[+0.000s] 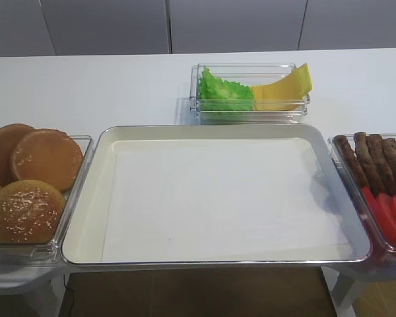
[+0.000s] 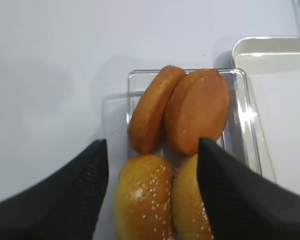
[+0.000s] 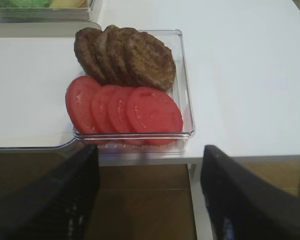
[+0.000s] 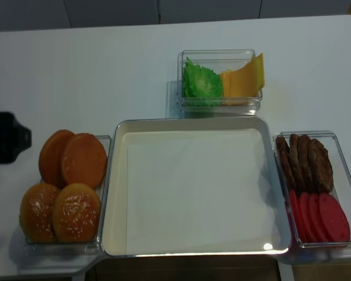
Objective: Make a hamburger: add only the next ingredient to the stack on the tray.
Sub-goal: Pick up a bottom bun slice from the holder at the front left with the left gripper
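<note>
Seeded buns (image 2: 145, 197) sit nearest under my wide-open, empty left pincer (image 2: 152, 187), hovering over the left container because the flat bun half (image 2: 197, 111) I want leans just beyond, tray (image 1: 86, 198) bare

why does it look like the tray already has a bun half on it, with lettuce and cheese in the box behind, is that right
Not quite. The tray holds only its white paper lining, with no bun on it, as the exterior high views show. The smooth bun halves are in the clear box on the left. The lettuce and cheese do share the box behind.
</note>
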### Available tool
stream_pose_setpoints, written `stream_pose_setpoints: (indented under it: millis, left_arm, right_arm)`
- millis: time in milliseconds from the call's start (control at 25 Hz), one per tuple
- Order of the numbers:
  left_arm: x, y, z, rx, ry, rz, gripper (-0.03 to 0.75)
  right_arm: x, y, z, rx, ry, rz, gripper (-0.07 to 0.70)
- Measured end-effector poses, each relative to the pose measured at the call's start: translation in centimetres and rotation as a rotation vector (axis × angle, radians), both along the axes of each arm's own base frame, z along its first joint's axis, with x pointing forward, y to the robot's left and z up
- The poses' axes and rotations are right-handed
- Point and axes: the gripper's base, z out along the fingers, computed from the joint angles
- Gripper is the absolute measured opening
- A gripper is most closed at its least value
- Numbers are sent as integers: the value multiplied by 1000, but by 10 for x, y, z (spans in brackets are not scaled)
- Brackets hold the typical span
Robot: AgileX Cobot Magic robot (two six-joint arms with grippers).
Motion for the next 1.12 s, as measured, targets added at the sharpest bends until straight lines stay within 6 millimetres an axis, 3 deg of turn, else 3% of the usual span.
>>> stream_pose_setpoints:
  millis: [280,520,880,1120]
  left_arm:
    - [49,-4,-7,22,70,-175,419]
    - [77,1,-12,69,207,-322,419]
    - [109,14,-19,89,320,-439,419]
    - [121,16,-41,87,379,-492,419]
  right_arm:
    - [0,0,0,0,0,0,499]
    - [0,0,0,0,0,0,499]
    - [0,0,0,0,0,0,499]
    - [0,0,0,0,0,0,499]
